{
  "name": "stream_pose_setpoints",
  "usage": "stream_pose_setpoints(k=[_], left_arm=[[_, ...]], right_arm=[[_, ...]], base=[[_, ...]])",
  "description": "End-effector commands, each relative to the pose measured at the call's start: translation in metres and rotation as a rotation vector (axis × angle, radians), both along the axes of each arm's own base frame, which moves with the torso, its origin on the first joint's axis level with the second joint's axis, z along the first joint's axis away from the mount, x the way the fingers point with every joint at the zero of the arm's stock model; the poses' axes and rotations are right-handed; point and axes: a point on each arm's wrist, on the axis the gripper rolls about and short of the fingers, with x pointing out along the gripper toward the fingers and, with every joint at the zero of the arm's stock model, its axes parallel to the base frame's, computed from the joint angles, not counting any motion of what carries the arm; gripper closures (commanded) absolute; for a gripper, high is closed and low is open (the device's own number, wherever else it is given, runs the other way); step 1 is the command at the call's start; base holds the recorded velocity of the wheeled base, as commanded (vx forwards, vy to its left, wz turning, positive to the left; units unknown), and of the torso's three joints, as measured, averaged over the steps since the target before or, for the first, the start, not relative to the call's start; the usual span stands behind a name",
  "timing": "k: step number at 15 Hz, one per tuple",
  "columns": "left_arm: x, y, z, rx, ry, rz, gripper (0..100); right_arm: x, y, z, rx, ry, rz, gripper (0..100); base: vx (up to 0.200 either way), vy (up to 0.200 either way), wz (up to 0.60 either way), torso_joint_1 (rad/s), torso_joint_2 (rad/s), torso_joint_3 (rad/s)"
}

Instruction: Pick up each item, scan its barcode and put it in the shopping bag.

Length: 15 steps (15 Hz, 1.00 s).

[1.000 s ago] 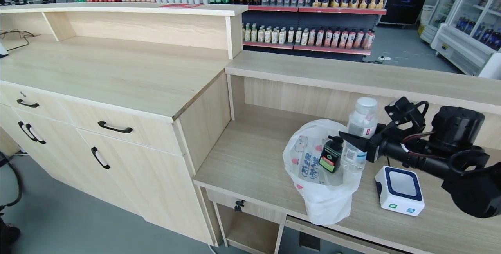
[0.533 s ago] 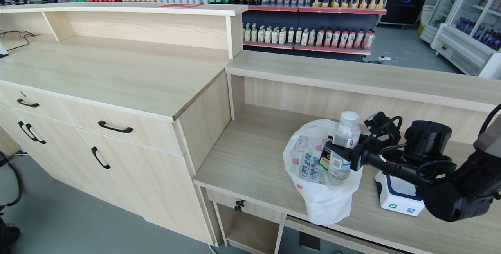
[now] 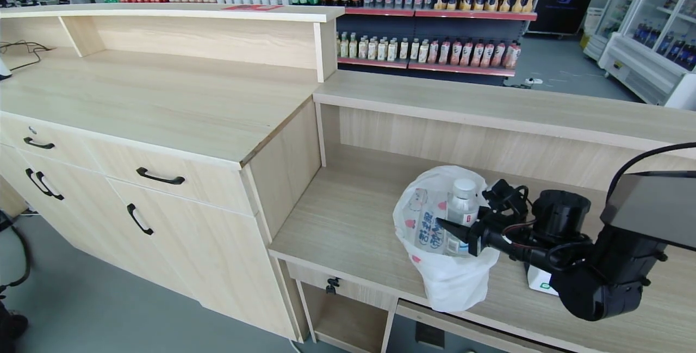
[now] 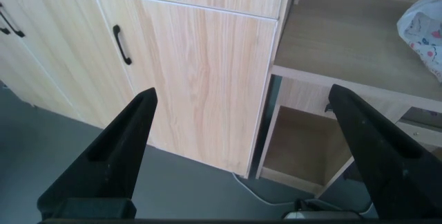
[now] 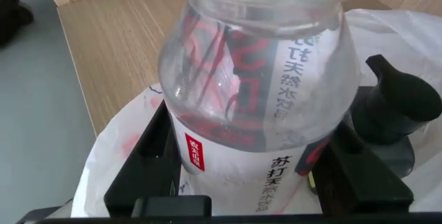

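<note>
Bottle of clear plastic point(image 3: 462, 209), white-capped with a white-and-red printed label, stood upright and clamped between the black fingers of the right gripper point(image 3: 458, 231). Only its lower part was sunk inside the white printed plastic shopping bag point(image 3: 451, 288) on the pale wooden counter point(image 3: 348, 217). Bagging was judged nearly done for this piece, with only the release left, and a black pump-topped container point(image 5: 397, 106) already lay beside it in the bag. Left gripper point(image 4: 242, 155) hung by the cabinet front, fingers wide apart, holding nothing.
</note>
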Motion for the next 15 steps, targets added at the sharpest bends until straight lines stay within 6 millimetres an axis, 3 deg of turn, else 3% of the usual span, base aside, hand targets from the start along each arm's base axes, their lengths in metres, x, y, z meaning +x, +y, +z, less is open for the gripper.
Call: stream_pose_setpoints(k=[1, 15], left_arm=[[0.0, 0.0, 0.0, 0.0, 0.0, 0.0, 0], [0.0, 0.0, 0.0, 0.0, 0.0, 0.0, 0]], right_arm=[[0.002, -0.001, -0.015, -0.007, 0.038, -0.002, 100], [0.001, -0.005, -0.03, -0.04, 0.072, -0.008, 100]], base=[[0.0, 0.0, 0.0, 0.0, 0.0, 0.0], [0.0, 0.0, 0.0, 0.0, 0.0, 0.0]])
